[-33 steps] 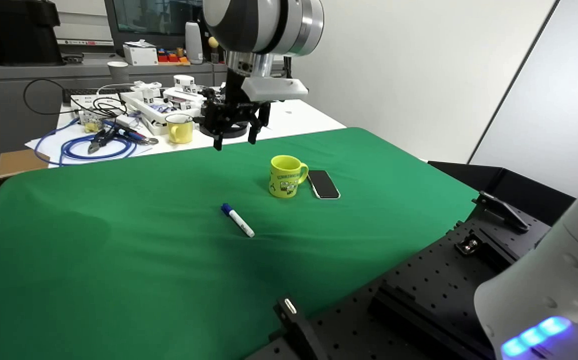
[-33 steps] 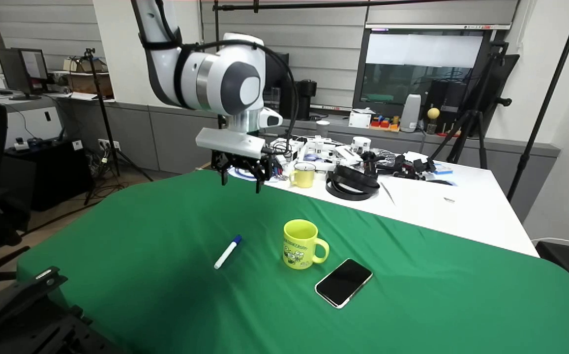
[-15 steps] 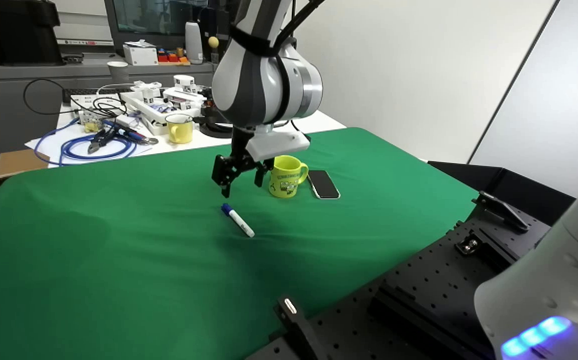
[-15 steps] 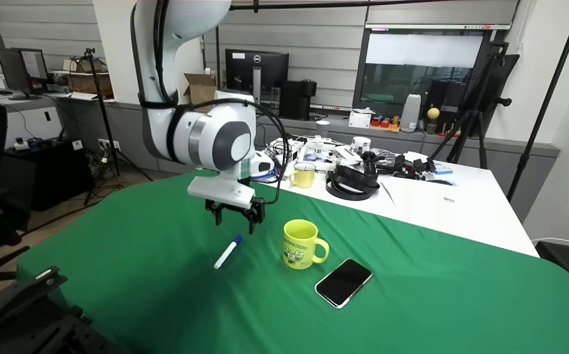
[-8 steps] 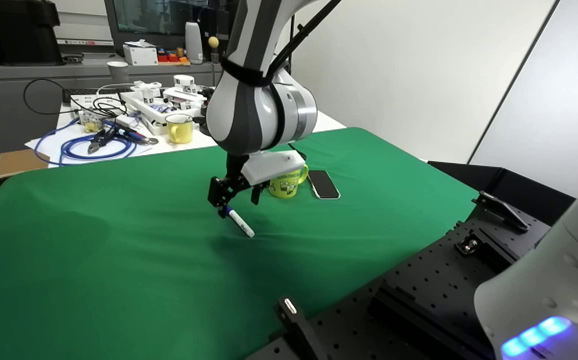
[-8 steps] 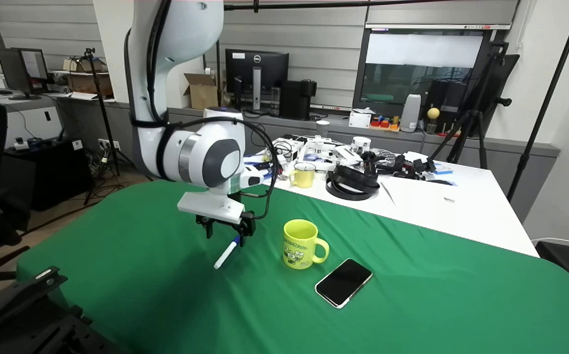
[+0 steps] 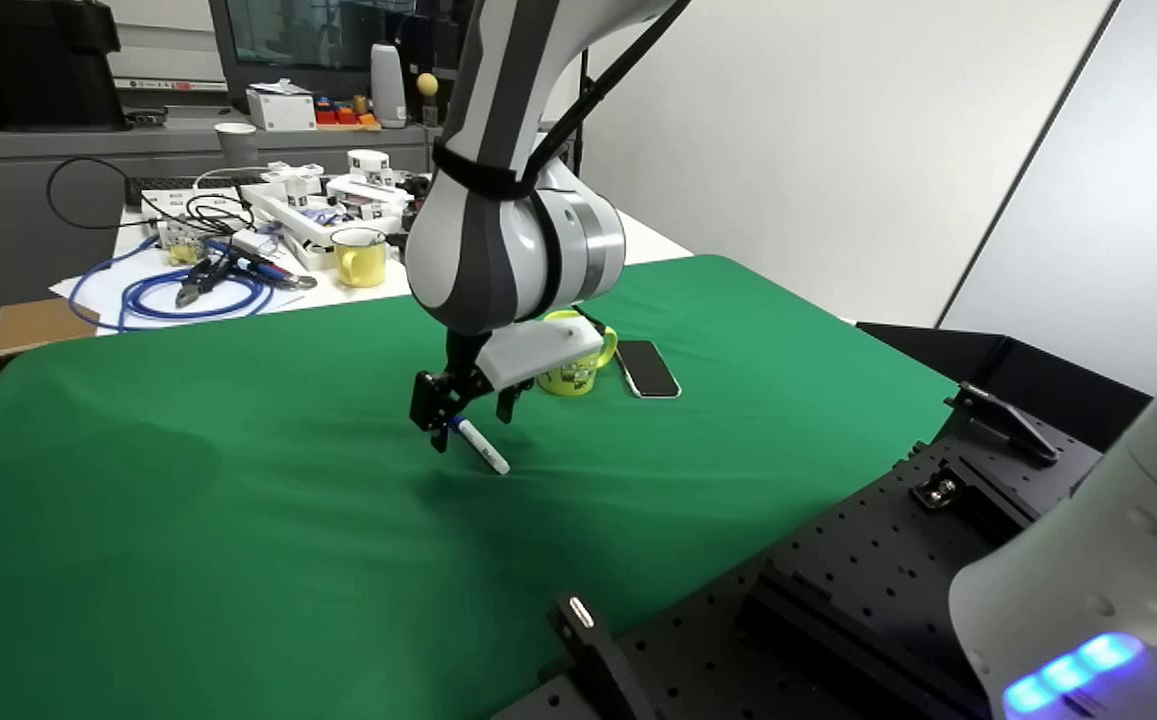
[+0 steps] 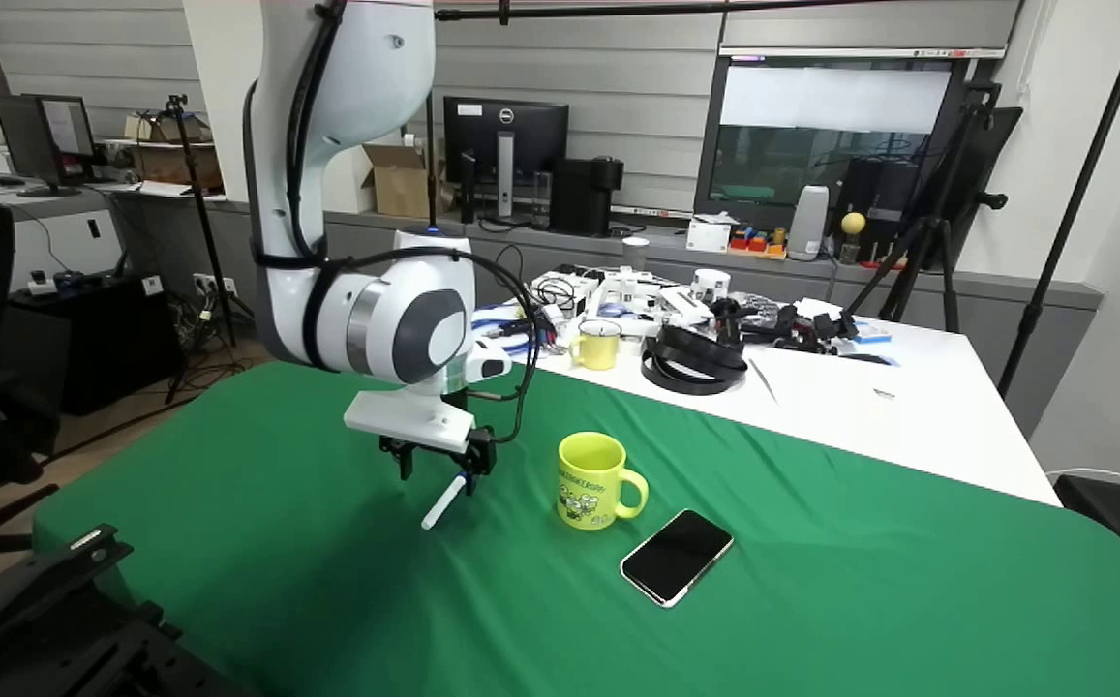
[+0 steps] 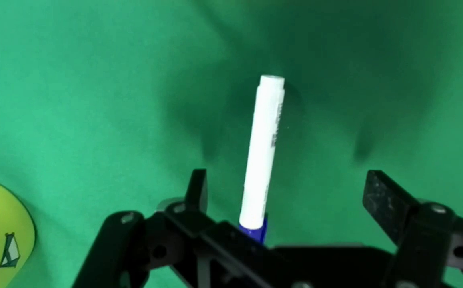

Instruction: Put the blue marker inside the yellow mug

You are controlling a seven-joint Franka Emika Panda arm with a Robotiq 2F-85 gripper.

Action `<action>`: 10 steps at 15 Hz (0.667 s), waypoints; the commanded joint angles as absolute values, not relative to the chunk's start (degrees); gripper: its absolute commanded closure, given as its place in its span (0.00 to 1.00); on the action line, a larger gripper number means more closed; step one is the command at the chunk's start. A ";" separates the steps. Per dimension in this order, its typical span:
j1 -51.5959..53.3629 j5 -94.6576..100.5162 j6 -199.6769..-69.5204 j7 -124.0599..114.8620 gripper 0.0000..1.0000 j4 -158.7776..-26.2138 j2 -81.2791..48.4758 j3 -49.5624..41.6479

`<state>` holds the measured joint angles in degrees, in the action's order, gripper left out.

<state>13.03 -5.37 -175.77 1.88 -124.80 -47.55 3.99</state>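
Observation:
The blue marker, a white barrel with a blue cap, lies on the green cloth. It shows in both exterior views (image 7: 484,448) (image 8: 443,502) and in the wrist view (image 9: 261,152), its cap end partly hidden by the gripper. My gripper (image 7: 472,428) (image 8: 438,481) (image 9: 284,190) is open and empty, low over the marker's cap end. In the wrist view the marker lies between the fingers, closer to the left one, touching neither. The yellow mug (image 8: 584,489) stands upright beside the gripper; it is partly hidden by the arm in an exterior view (image 7: 568,380) and cut off in the wrist view (image 9: 3,236).
A phone (image 7: 649,370) (image 8: 678,558) lies flat by the mug's handle side. Another yellow mug (image 7: 361,265) (image 8: 597,350) stands on the white table behind, among cables and tools. The black mounting plate (image 7: 788,600) edges the green cloth (image 7: 238,500).
My gripper has come down from above the far edge of the cloth to the marker, staying open. In the last half second it moved slightly lower. Marker, mug and phone have not moved.

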 commanded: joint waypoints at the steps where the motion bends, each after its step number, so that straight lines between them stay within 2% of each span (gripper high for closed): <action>1: 14.15 -3.89 -176.10 -0.90 0.27 -122.95 -49.16 2.91; 10: 14.35 -4.05 -176.64 -0.97 0.89 -122.53 -49.59 2.20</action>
